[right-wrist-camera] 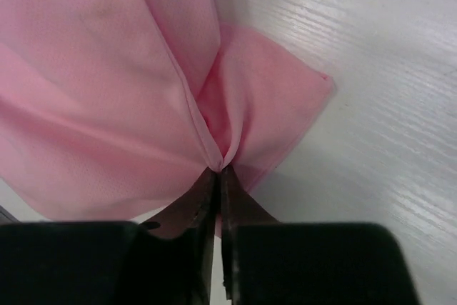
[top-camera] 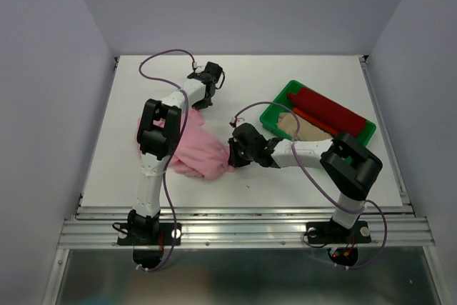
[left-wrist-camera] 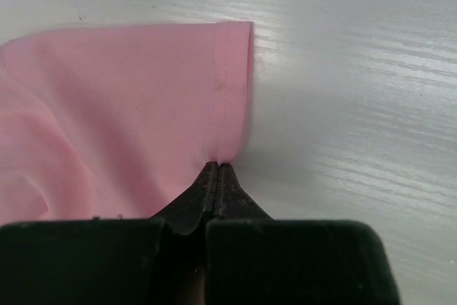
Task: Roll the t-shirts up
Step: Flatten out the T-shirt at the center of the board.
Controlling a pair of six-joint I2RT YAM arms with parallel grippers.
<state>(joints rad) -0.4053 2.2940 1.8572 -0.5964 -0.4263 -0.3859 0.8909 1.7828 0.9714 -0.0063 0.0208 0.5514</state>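
Pink t-shirt [top-camera: 202,153] lies bunched in a loose heap on the white table [top-camera: 285,69], left of centre & toward the near edge, btwn the two arms. It's rumpled, not flat. In the left wrist view the pink t-shirt [left-wrist-camera: 107,105] shows a stitched hem running up from the fingertips, w/ a squared corner lying on the table top. In the right wrist view the pink t-shirt [right-wrist-camera: 107,98] fans out in folds from the pinch point, one pointed flap spread to the right on the table.

Left gripper [top-camera: 200,103] sits at the far side of the heap; close up, the left gripper [left-wrist-camera: 218,169] has its jaws pressed together w/ the hem edge nipped at the tips. Right gripper [top-camera: 232,153] is at the heap's right edge; the right gripper [right-wrist-camera: 218,169] is closed narrow on a gathered fold of the cloth.

Further right, a green tray [top-camera: 280,96] sits angled on the table, well apart from the heap. In it: dark red t-shirt [top-camera: 330,110], rolled into a long tube, & beige t-shirt [top-camera: 300,128] just beside it on the near side
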